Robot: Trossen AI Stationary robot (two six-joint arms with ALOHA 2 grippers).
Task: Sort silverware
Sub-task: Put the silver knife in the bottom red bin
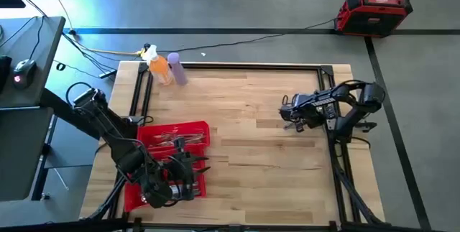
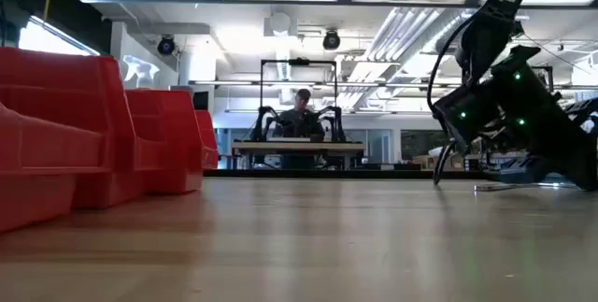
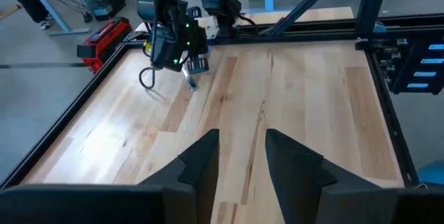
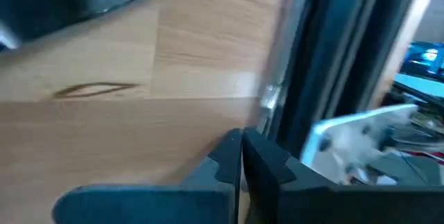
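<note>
Broad bare light-wood tabletop (image 1: 251, 117) open across the middle, red plastic tray (image 1: 198, 128) blocking near left, orange and purple bottles (image 1: 167, 69) far left, black metal frame rails (image 1: 244, 65) along the edges

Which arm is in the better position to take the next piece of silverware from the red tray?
Left. The left gripper hangs open over the red tray where the silverware lies. The right gripper is shut near the table's right side, far from the tray.

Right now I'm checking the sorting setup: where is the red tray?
In the high view the red tray sits at the table's front-left, silverware inside, under the left end effector; the bottles stand behind it.
</note>
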